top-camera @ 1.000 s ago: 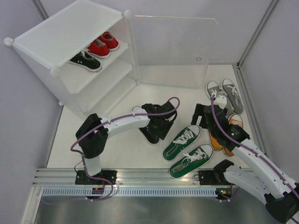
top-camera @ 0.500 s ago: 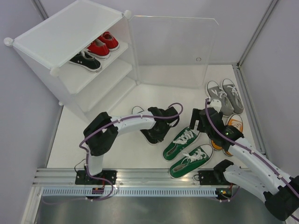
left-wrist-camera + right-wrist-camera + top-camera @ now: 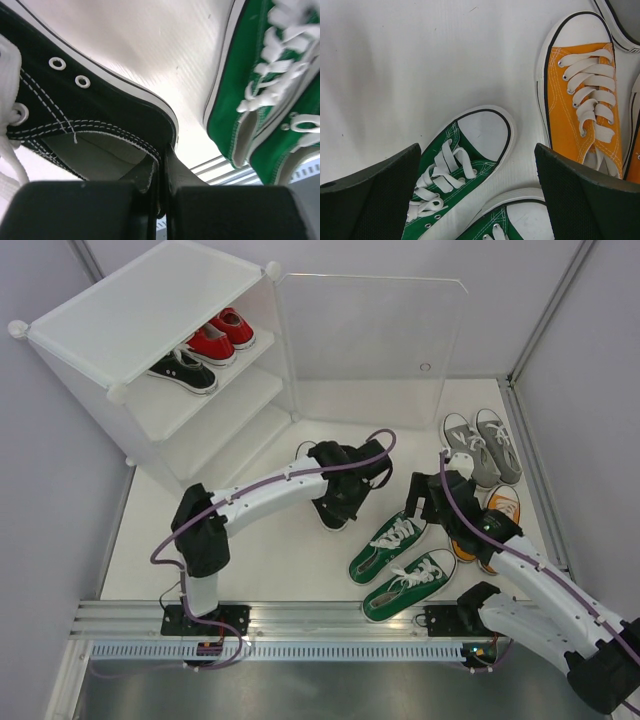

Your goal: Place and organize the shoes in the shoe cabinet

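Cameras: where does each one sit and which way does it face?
Top external: high behind the robot, looking down on the shoe cabinet and both arms.
Left wrist: low, facing along the shut left hand pinching the black shoe.
Right wrist: looking down between the open right hand's fingers.
Both wrist views share the green shoes.

Probably a robotics lab cell: plain grey partition walls (image 3: pixel 40 490), aluminium mounting rail (image 3: pixel 300 615), white tabletop (image 3: pixel 270 560).

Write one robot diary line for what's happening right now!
left gripper: shut on black shoe heel | right gripper: open over green shoe | cabinet: red pair and other black shoe on top shelf
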`<move>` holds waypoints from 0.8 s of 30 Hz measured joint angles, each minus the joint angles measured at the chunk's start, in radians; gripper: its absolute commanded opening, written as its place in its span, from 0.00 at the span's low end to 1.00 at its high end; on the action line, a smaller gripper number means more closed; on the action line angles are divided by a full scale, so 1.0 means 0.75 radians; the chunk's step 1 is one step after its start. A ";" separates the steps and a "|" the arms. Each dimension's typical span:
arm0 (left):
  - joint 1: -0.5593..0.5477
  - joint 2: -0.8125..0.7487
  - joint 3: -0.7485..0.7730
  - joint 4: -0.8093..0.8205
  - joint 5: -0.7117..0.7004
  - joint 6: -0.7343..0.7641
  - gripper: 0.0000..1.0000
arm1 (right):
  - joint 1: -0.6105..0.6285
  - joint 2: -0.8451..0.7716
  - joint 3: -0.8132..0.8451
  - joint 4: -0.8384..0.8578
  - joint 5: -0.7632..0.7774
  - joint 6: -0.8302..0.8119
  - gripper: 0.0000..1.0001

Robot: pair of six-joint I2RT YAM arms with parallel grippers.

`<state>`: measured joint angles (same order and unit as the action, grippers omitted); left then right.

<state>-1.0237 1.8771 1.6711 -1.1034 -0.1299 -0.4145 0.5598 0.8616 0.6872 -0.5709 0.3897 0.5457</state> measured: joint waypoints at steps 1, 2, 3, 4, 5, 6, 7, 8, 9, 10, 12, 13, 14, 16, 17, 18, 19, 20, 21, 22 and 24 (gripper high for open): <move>0.002 -0.008 0.070 -0.040 -0.013 -0.001 0.02 | 0.000 -0.003 0.000 0.001 0.000 -0.001 0.98; 0.002 -0.016 0.138 -0.078 -0.033 -0.002 0.02 | 0.000 -0.006 0.000 0.001 0.000 -0.001 0.98; 0.003 -0.018 0.216 -0.124 -0.047 -0.004 0.02 | 0.000 -0.012 0.000 0.001 -0.001 -0.001 0.98; 0.005 -0.023 0.287 -0.156 -0.063 -0.006 0.02 | 0.000 -0.017 0.000 0.001 -0.001 0.000 0.98; 0.007 -0.029 0.357 -0.187 -0.075 -0.008 0.02 | 0.000 -0.022 0.000 0.001 -0.001 -0.001 0.98; 0.013 -0.031 0.431 -0.220 -0.083 -0.010 0.02 | 0.000 -0.029 0.000 0.002 -0.001 -0.001 0.98; 0.020 -0.036 0.498 -0.239 -0.091 -0.013 0.02 | 0.000 -0.037 0.000 0.002 -0.001 -0.001 0.98; 0.028 -0.041 0.556 -0.255 -0.100 -0.016 0.02 | 0.000 -0.044 0.000 0.002 -0.001 -0.001 0.98; 0.040 -0.043 0.623 -0.276 -0.107 -0.019 0.02 | 0.000 -0.051 0.000 0.002 -0.001 -0.001 0.98; 0.054 -0.050 0.677 -0.280 -0.113 -0.021 0.02 | 0.000 -0.060 0.000 0.003 -0.002 -0.001 0.98; 0.091 -0.086 0.725 -0.278 -0.119 -0.024 0.02 | 0.000 -0.072 0.000 0.003 -0.005 -0.001 0.98; 0.113 -0.113 0.732 -0.282 -0.121 -0.025 0.02 | 0.000 -0.076 0.000 0.003 -0.007 -0.002 0.98; 0.138 -0.142 0.733 -0.285 -0.127 -0.027 0.02 | 0.000 -0.080 0.000 0.003 -0.010 -0.002 0.98; 0.190 -0.198 0.733 -0.305 -0.146 -0.036 0.02 | 0.000 -0.086 0.000 0.004 -0.015 -0.004 0.98; 0.219 -0.229 0.733 -0.319 -0.164 -0.044 0.02 | 0.000 -0.087 0.000 0.004 -0.020 -0.005 0.98; 0.243 -0.250 0.733 -0.328 -0.182 -0.047 0.02 | 0.000 -0.087 -0.001 0.005 -0.024 -0.005 0.98; 0.275 -0.275 0.732 -0.340 -0.202 -0.054 0.02 | 0.000 -0.087 -0.001 0.005 -0.028 -0.006 0.98; 0.305 -0.298 0.732 -0.347 -0.224 -0.058 0.02 | 0.000 -0.088 -0.003 0.008 -0.033 -0.006 0.98; 0.335 -0.319 0.732 -0.350 -0.246 -0.066 0.02 | 0.000 -0.088 -0.005 0.012 -0.038 -0.006 0.98; 0.364 -0.340 0.732 -0.352 -0.250 -0.073 0.02 | 0.000 -0.089 -0.008 0.016 -0.042 -0.007 0.98; 0.408 -0.375 0.732 -0.352 -0.279 -0.075 0.02 | 0.000 -0.091 -0.018 0.023 -0.049 -0.010 0.98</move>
<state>-0.7174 1.5955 2.2200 -1.3678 -0.3389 -0.4709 0.5598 0.7933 0.6735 -0.5533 0.3531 0.5381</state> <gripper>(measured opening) 0.044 0.979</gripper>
